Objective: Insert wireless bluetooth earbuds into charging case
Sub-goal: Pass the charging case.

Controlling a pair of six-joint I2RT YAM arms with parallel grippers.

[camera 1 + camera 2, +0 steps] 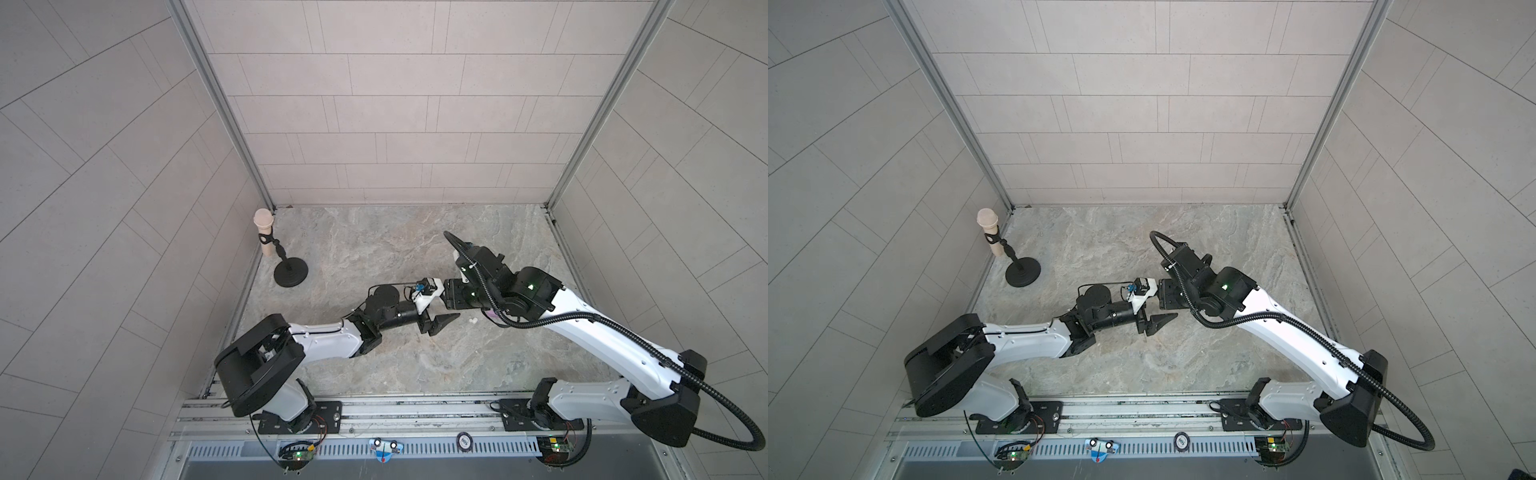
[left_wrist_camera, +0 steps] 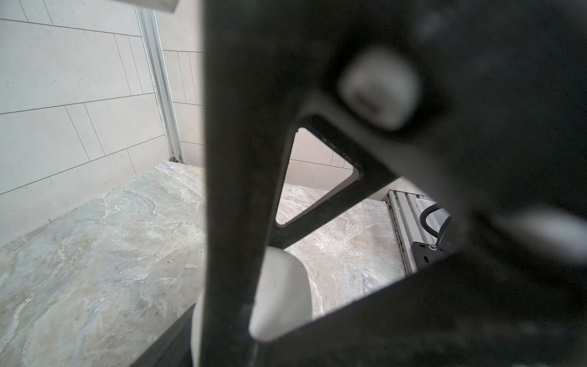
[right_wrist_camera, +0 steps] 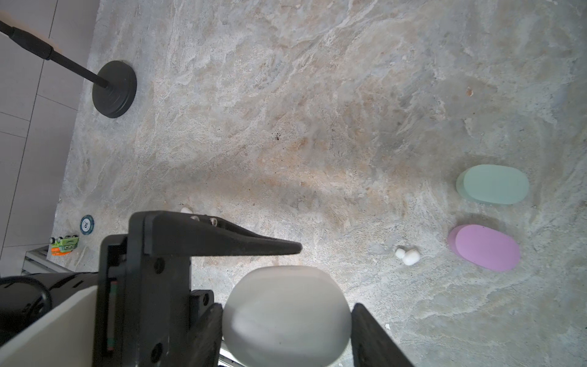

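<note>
My right pincer [image 3: 286,330] was clenched on the white charging case [image 3: 286,311] at mid-table, with one pad pressed against each of its sides. My left pincer [image 1: 444,322] pointed in from the left to meet it. One of its black fingers [image 3: 222,244] lay just beside the case, with a gap between the two. Its other finger was hidden, so I could not tell whether that pincer was released or clenched.

A white earbud [image 3: 407,255] lay on the marble table [image 3: 317,111], apart from the case. In a top view the earbud [image 1: 472,321] sat just right of my left fingertips. Further right, a lilac case [image 3: 486,248] and a mint-green case [image 3: 494,184] lay flat and closed, side by side without touching, the lilac one nearer the earbud.

A microphone [image 1: 263,222] on a black stand [image 1: 291,272] stood in the far left corner. A toy car [image 1: 384,449] and a round token [image 1: 464,440] sat on the near rail.
</note>
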